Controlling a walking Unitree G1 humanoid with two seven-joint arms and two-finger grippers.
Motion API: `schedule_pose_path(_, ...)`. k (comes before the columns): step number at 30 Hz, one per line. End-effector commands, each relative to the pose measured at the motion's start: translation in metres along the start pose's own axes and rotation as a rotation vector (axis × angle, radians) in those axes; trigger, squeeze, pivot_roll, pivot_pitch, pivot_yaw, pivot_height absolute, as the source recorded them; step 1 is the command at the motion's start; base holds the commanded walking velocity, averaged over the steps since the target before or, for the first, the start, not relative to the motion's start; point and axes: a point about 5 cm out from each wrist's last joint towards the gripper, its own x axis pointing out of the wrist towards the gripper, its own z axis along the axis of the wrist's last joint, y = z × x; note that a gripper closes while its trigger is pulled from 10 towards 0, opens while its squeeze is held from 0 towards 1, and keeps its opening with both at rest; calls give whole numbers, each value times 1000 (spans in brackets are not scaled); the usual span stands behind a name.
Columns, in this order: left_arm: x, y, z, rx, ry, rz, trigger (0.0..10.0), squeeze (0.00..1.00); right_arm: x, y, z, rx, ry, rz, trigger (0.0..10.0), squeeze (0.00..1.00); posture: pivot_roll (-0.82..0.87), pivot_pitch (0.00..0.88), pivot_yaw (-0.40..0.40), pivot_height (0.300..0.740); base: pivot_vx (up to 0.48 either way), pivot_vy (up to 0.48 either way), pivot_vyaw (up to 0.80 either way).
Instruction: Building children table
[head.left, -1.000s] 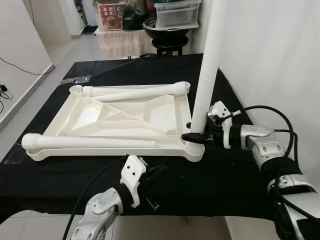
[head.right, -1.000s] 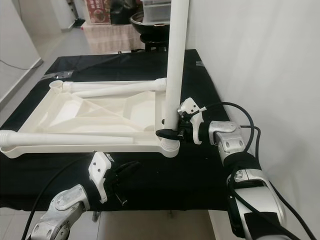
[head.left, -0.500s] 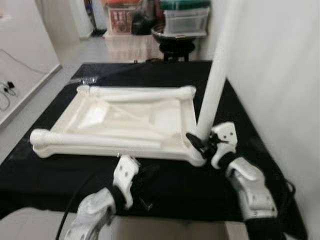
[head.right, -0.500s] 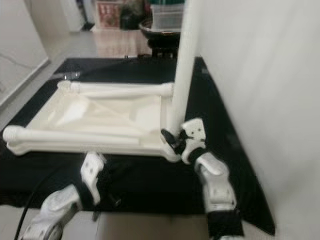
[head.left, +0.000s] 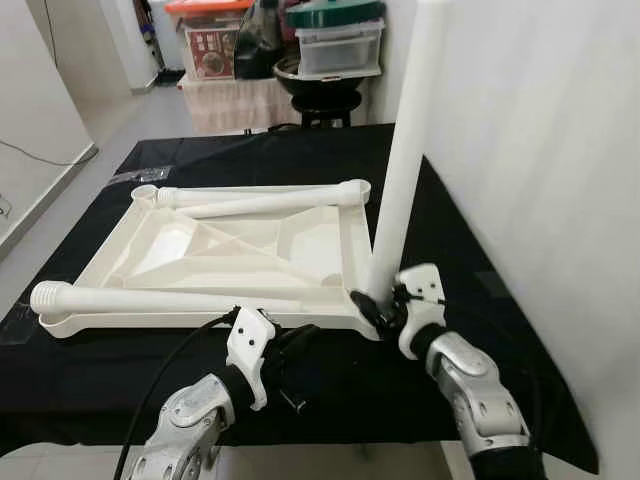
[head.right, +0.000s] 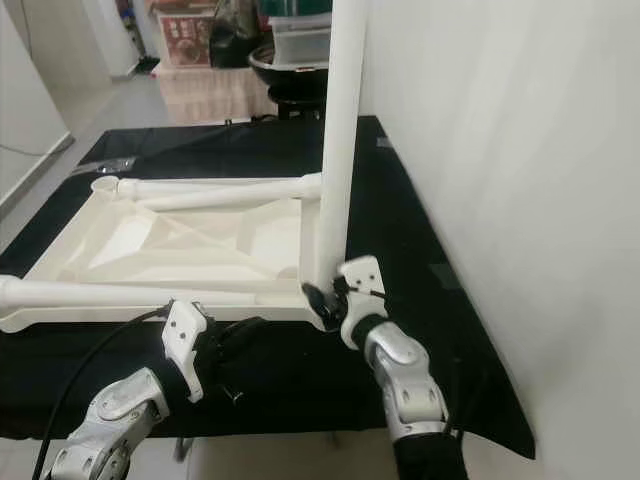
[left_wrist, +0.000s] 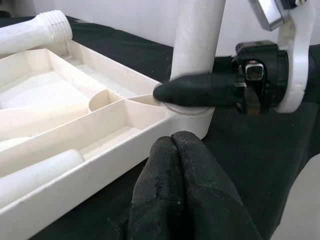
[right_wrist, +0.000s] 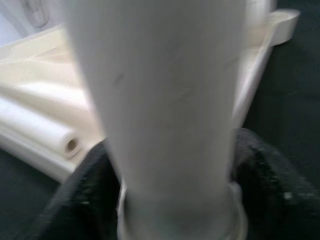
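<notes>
The white plastic tabletop (head.left: 200, 250) lies upside down on the black cloth. One white leg (head.left: 405, 150) stands upright in its near right corner socket. My right gripper (head.left: 374, 302) is shut on the base of this leg; its fingers (right_wrist: 85, 200) sit on either side of the leg (right_wrist: 160, 100). A loose leg (head.left: 150, 298) lies along the near rim, and two more legs (head.left: 260, 195) lie at the far side. My left gripper (head.left: 292, 348) is low, just in front of the near rim, with its fingers (left_wrist: 175, 165) pressed together and nothing between them.
The black-covered table (head.left: 480, 260) stands close to a white wall (head.left: 560, 150) on the right. Storage boxes and a black stool (head.left: 330, 50) stand beyond the far edge. A black cable (head.left: 170, 370) runs along my left arm.
My right forearm has swung from the right side round to the near edge, its gripper staying on the leg's base. The camera has shifted. The left gripper has barely moved.
</notes>
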Motion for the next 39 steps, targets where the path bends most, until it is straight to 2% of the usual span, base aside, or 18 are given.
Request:
schedule_pose_path(1, 1, 1, -1, 6, 11, -7, 10000, 0, 4, 10, 24, -32, -51, 95, 10000, 1000, -127, 80, 54, 740, 0, 0, 0)
schedule_pose_path(2, 1, 1, -2, 5, 11, -10, 10000, 0, 6, 10, 35, -77, -66, 172, 10000, 1000, -126, 80, 54, 740, 0, 0, 0)
schedule_pose_path(3, 1, 1, -2, 5, 11, -10, 10000, 0, 6, 10, 35, -77, -66, 172, 10000, 1000, -126, 80, 54, 740, 0, 0, 0)
schedule_pose_path(4, 2, 1, -2, 4, 11, -12, 10000, 0, 7, 11, 42, -110, -73, 227, 10000, 1000, -126, 80, 54, 740, 0, 0, 0)
schedule_pose_path(5, 2, 1, -2, 3, 11, -12, 10000, 0, 9, 9, 48, -161, -68, 312, 10000, 235, -126, 77, 52, 740, 0, 0, 0)
schedule_pose_path(6, 2, 1, -2, 3, 11, -11, 10000, 0, 10, 8, 52, -205, -54, 391, 10000, 0, -126, 77, 52, 740, 0, 0, 0)
schedule_pose_path(7, 2, 1, -2, 2, 10, -10, 10000, 0, 11, 6, 54, -241, -35, 465, 10000, 0, -126, 77, 52, 740, 0, 0, 0)
schedule_pose_path(8, 2, 1, -2, 2, 10, -10, 10000, 0, 11, 6, 54, -241, -35, 465, 10000, 0, -126, 77, 52, 740, 0, 0, 0)
schedule_pose_path(10, 2, 1, -2, 2, 10, -9, 10000, 0, 14, 0, 58, -279, -1, 557, 10000, 0, -118, 73, 47, 740, 0, 0, 0)
schedule_pose_path(12, 2, 1, -2, 2, 10, -9, 10000, 0, 14, 0, 58, -279, -1, 557, 10000, 0, -118, 73, 47, 740, 0, 0, 0)
schedule_pose_path(14, 2, 0, -3, 4, 11, -8, 10000, 0, 25, -14, 68, -276, 37, 588, 10000, 0, -112, 72, 44, 740, 0, 0, 0)
schedule_pose_path(18, 3, 0, -3, 6, 10, -7, 10000, 0, 34, -25, 77, -263, 59, 572, 10000, 0, -109, 72, 39, 740, 0, 0, 0)
schedule_pose_path(19, 3, -1, -3, 5, 10, -6, 10000, 0, 36, -29, 80, -252, 66, 564, 4196, 0, -107, 74, 36, 740, 0, 0, 0)
schedule_pose_path(22, 3, -1, -3, 5, 10, -6, 10000, 0, 36, -29, 80, -252, 66, 564, 4196, 0, -107, 74, 36, 740, 0, 0, 0)
schedule_pose_path(23, 3, -1, -3, 5, 9, -6, 10000, 0, 36, -32, 82, -241, 68, 559, 0, 0, -105, 76, 34, 740, 0, 0, 0)
schedule_pose_path(34, 2, -3, -2, -4, 4, -6, 10000, 0, 25, -46, 75, -248, 48, 531, 0, 0, -113, 89, 36, 740, 0, 0, 0)
schedule_pose_path(36, 2, -3, -2, -7, 1, -7, 10000, 0, 17, -52, 68, -248, 29, 431, 0, 0, -119, 98, 34, 740, 0, 0, 0)
schedule_pose_path(39, 0, -3, -1, -10, -2, -6, 10000, 0, 9, -47, 56, -203, 9, 287, 0, 0, -128, 107, 26, 740, 0, 0, 0)
